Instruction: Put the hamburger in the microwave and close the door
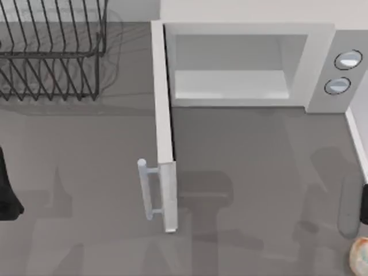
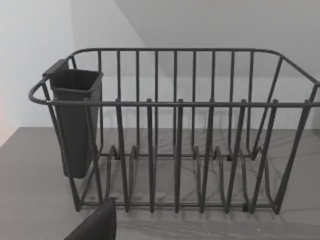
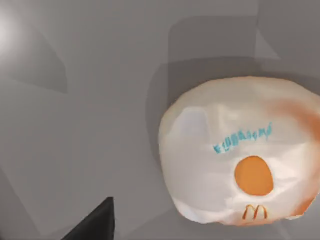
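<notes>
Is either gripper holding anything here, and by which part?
Nothing appears held: the hamburger lies on the table, ungripped. Gripper fingers' state cannot be told.

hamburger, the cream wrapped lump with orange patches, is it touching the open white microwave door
Apart. The top view shows the hamburger at the table's right edge, with bare grey tabletop between it and the door.

- You see the hamburger (image 3: 240,155) in smooth, paper-like wrap.
- The dish rack (image 2: 175,150) looks like matt dark wire.
- The microwave (image 1: 322,63) shows matt casing and shiny dials (image 1: 343,72).
</notes>
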Tool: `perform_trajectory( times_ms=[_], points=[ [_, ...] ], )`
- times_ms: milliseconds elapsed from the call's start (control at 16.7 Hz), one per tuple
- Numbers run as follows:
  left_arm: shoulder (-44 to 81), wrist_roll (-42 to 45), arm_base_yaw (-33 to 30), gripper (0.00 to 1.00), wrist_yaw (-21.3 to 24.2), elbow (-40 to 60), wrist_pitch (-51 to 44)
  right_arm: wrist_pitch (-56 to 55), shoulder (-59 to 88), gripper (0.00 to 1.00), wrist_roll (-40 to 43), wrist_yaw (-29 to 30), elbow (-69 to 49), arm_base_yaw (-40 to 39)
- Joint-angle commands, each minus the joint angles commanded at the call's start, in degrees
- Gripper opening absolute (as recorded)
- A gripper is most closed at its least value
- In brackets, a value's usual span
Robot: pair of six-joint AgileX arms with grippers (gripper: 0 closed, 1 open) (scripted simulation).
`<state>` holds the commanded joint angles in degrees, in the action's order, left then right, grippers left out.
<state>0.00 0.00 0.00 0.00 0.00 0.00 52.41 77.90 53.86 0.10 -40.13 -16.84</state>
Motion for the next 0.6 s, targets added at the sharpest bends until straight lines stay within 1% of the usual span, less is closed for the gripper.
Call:
perform_trajectory(
  times_ms=[360, 600],
  points=[
    [0.00, 0.00, 0.00, 1.00, 0.00, 0.00, 0.00, -16.54, 8.08, 1.00, -0.27, -0.02, 7.76, -0.18],
    [0.00, 0.00, 0.00, 1.00, 0.00, 0.00, 0.00, -19.14, 9.68, 1.00, -0.30, -0.02, 9.22, -0.22]
  ],
)
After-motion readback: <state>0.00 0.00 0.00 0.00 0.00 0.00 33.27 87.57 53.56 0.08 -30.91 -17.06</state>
